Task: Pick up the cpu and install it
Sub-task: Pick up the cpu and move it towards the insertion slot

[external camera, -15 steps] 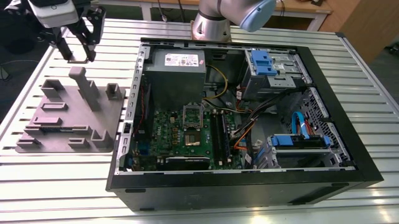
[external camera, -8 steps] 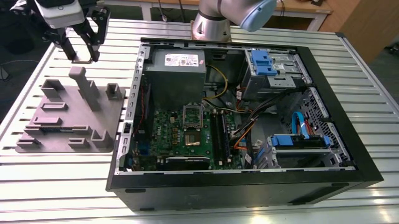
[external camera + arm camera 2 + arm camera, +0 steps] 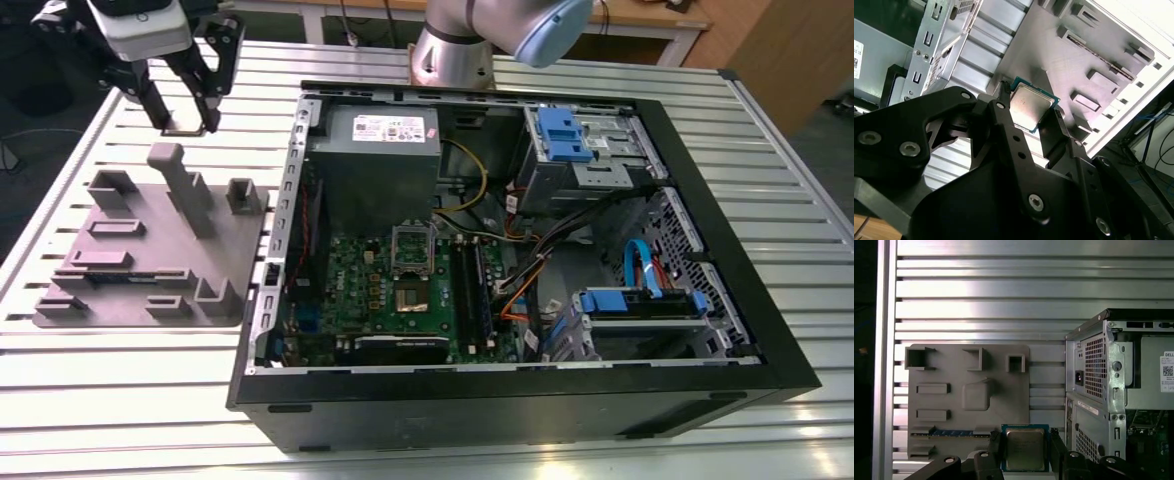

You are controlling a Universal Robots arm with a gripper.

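Item: cpu [image 3: 1025,449], pinched flat betw. claw [image 3: 1025,440] tips, metal top facing wrist cams, held above table slats [image 3: 1004,290]. Grey fixture tray [image 3: 969,390] just beyond claw. Target mobo socket [image 3: 407,292] well apart from claw, inside pc case [image 3: 534,400], past its wall.

cpu [image 3: 1025,449] edges behind gripper [image 3: 1025,440]

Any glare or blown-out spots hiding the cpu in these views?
Second wrist view: the table beyond the grey fixture plate is blown out white; the cpu lid shows only a soft sheen. First wrist view: bright glare bands on the table slats, cpu evenly lit. Exterior view: even light, computer case interior dim.
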